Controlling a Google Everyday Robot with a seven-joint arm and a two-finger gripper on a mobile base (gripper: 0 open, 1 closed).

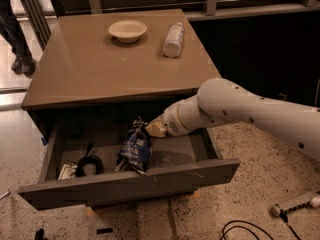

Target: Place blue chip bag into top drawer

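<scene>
Camera view: gripper at 2 o'clock of blue chip bag, bag upright inside open top drawer; we cannot tell grip state. We judge placing step; next needs release, clean retreat.

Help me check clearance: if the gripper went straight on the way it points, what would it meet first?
The blue chip bag: the gripper, inside the open top drawer, points at the bag's crumpled top and seems to touch it, though depth is unclear.

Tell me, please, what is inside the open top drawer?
The top drawer holds the blue chip bag, the pincer at its top, a black cable and a white item. Its shadowed rear is hidden.
</scene>
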